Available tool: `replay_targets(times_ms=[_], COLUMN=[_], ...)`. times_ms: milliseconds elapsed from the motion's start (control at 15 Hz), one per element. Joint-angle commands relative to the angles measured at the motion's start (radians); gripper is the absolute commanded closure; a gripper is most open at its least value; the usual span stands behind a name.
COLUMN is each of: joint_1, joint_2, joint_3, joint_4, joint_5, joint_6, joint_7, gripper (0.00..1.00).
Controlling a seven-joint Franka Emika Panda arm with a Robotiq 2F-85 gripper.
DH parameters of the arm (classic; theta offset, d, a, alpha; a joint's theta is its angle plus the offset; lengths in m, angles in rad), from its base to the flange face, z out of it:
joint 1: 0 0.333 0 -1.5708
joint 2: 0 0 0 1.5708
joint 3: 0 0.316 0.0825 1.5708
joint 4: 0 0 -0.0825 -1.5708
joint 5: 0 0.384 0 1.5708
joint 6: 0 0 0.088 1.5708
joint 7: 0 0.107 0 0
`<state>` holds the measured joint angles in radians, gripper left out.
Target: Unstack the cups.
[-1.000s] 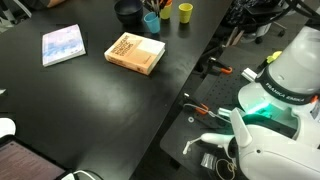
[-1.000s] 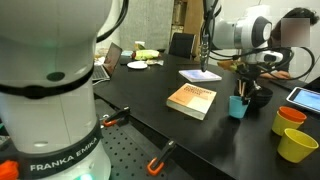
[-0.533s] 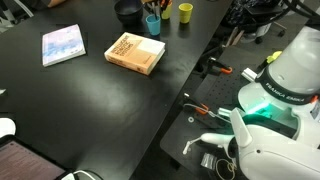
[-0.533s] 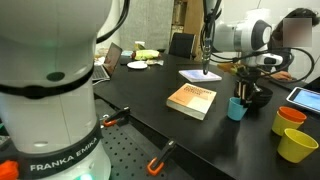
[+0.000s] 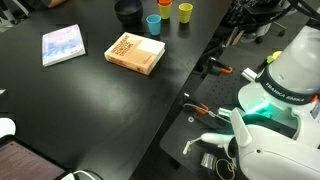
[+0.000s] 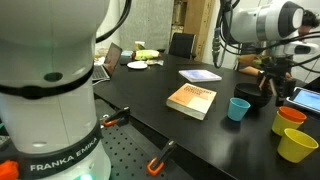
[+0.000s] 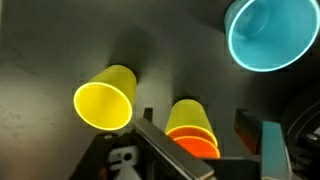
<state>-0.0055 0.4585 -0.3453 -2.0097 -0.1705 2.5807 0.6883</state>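
Presently, cups: four small plain plastic ones, the orange one nested in a yellow one, the other two each standing alone, mouth up, on the black bench (image 5: 90,110).
Light blue cup (image 5: 152,22): near the dark bowl (image 5: 127,12), beyond the tan book (image 5: 135,52).
Orange cup (image 5: 165,7): near the light blue one, apart from it.
Yellow cups (image 5: 185,11): one holds the orange one, the other is beside them, not touching.
Arm (image 6: 262,20): reaches out over the cups, wrist turned downward, clear of them.
Claw (image 7: 213,155): fingers spread wide, gripping nothing; in the wrist view the orange cup shows between them, lower down.
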Motion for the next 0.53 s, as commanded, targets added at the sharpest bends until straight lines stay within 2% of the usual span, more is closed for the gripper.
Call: replay_targets(times_ms=[0, 467], joint_1=[-0.027, -0.065], joint_2=[0.016, 0.115], joint_3=[-0.03, -0.046], joint_4=[0.046, 0.164], joint_5=[0.001, 0.014], joint_6=[-0.057, -0.109], joint_7=[0.023, 0.081], gripper=[0.0, 0.0])
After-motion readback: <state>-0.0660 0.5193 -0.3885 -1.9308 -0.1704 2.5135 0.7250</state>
